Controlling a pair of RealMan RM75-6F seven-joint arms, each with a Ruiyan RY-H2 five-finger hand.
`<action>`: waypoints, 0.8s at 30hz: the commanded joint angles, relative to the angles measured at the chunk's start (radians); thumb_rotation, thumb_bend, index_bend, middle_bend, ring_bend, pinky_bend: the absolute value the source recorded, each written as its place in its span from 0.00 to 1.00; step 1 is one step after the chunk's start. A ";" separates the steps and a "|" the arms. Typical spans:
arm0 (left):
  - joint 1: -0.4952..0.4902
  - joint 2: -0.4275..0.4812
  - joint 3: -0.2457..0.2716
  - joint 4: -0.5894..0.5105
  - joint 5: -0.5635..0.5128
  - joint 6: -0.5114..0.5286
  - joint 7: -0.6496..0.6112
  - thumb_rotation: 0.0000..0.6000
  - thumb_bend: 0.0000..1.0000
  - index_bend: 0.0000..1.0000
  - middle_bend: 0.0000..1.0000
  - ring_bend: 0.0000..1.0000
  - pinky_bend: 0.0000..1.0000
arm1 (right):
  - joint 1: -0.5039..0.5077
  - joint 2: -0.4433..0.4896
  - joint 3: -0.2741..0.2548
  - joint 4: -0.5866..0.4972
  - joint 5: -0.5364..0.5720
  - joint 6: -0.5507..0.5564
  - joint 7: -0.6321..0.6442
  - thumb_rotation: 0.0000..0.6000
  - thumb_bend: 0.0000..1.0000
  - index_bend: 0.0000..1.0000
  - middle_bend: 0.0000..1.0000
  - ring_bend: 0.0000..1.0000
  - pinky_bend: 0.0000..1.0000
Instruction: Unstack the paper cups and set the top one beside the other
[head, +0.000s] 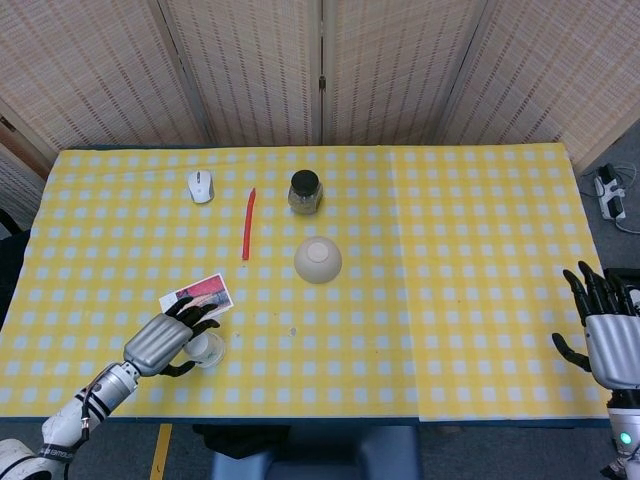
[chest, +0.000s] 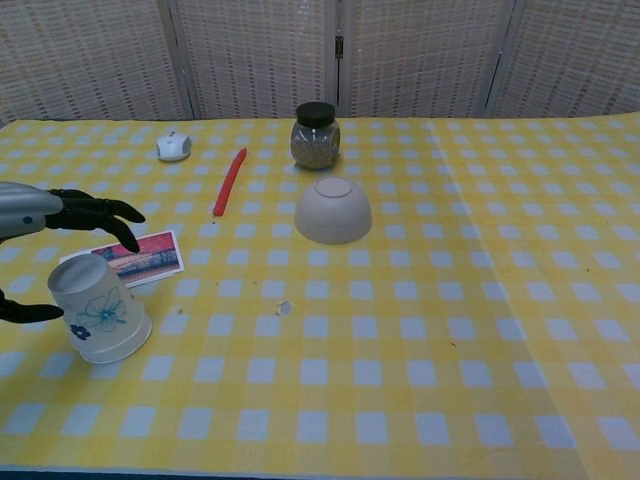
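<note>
Currently, my left hand (chest: 60, 215) hovers over the paper cups (chest: 98, 309), fingers spread and curved to either side of the stack, holding nothing; from the chest view I cannot tell whether any fingertip touches the wall. My right hand (head: 608, 335) waits, open and empty, off the far right edge of the worktop (head: 470, 250), well apart from everything. The cups sit inverted near the front left corner of the worktop, just beside a printed card (chest: 140, 256), with the flat white base uppermost and the rolled rim against the cloth. They are white with a blue flower motif on the side, and the seam between the nested pair is too fine to make out. I judge the stack to be very light, thin-walled and easily crushed, with a smooth surface that offers little friction; a light squeeze across the upper wall, near the base where the paper is stiffest, should hold the top cup without denting it. Since nested cups cling, the lower one probably needs steadying at the rim. Farther back stand an upturned bowl (chest: 333, 209), a jar (chest: 315, 135), a red strip (chest: 229, 181) and a computer mouse (chest: 173, 146), all well apart.
</note>
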 joint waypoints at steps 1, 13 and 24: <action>-0.005 0.005 0.001 -0.005 -0.008 -0.005 0.005 1.00 0.39 0.25 0.10 0.17 0.04 | 0.003 0.000 -0.001 0.001 0.001 -0.006 0.003 1.00 0.29 0.00 0.00 0.09 0.00; -0.014 0.002 0.004 -0.002 -0.029 -0.006 0.009 1.00 0.41 0.29 0.12 0.18 0.05 | 0.008 -0.001 -0.001 0.001 0.003 -0.015 0.003 1.00 0.29 0.00 0.00 0.09 0.00; -0.016 -0.001 0.010 0.005 -0.024 0.011 -0.001 1.00 0.41 0.34 0.14 0.19 0.06 | 0.004 -0.002 -0.001 -0.002 0.004 -0.009 0.000 1.00 0.29 0.00 0.00 0.09 0.00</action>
